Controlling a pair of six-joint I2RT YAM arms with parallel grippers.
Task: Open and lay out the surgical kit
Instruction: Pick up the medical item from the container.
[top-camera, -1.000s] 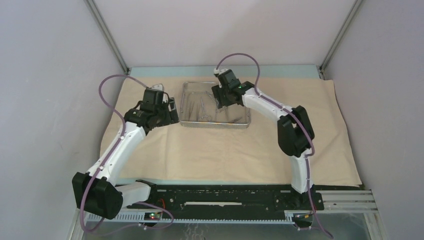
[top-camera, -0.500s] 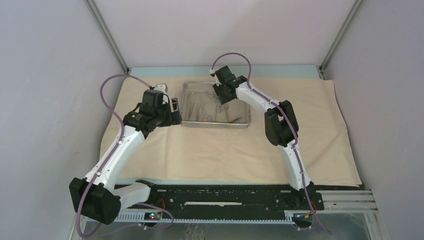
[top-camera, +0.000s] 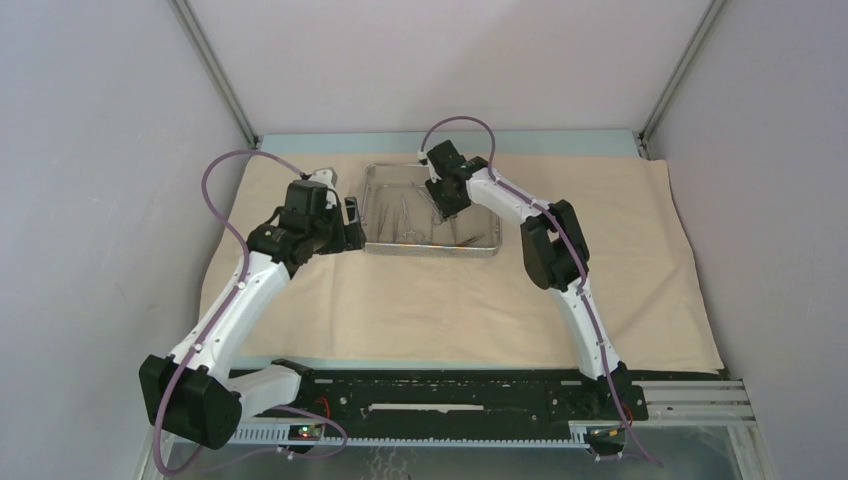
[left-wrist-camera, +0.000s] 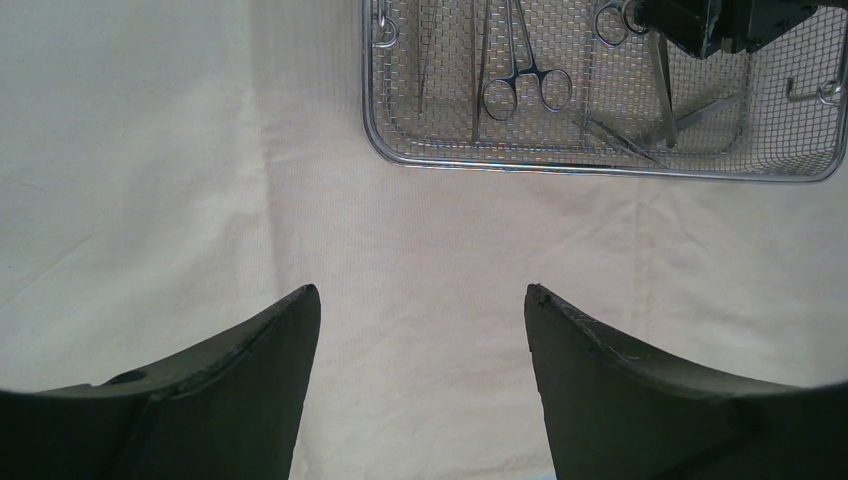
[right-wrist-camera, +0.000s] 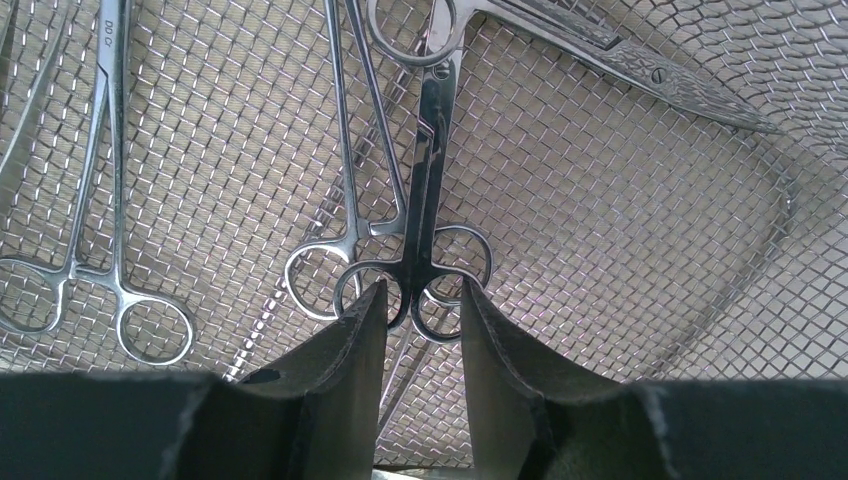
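Note:
The beige wrapping cloth (top-camera: 450, 300) lies spread flat on the table. The steel mesh tray (top-camera: 432, 250) stands on it at the back centre with several ring-handled instruments inside. My right gripper (top-camera: 451, 211) is down in the tray. In the right wrist view it (right-wrist-camera: 424, 288) is narrowly open, and its fingers straddle the ring handles of a dark forceps (right-wrist-camera: 430, 130) lying on the mesh (right-wrist-camera: 620, 220). My left gripper (top-camera: 352, 222) hovers wide open and empty over bare cloth just left of the tray, as the left wrist view (left-wrist-camera: 422, 292) also shows.
Other forceps (right-wrist-camera: 100, 200) lie left of the dark one, and a textured-handled instrument (right-wrist-camera: 660, 75) lies at the upper right. The left wrist view shows the tray's near rim (left-wrist-camera: 600, 168) and a forceps (left-wrist-camera: 520, 75). Grey walls enclose the table.
My right arm has reached further left and down into the tray, over the instruments. My left gripper has shifted slightly right toward the tray's left end.

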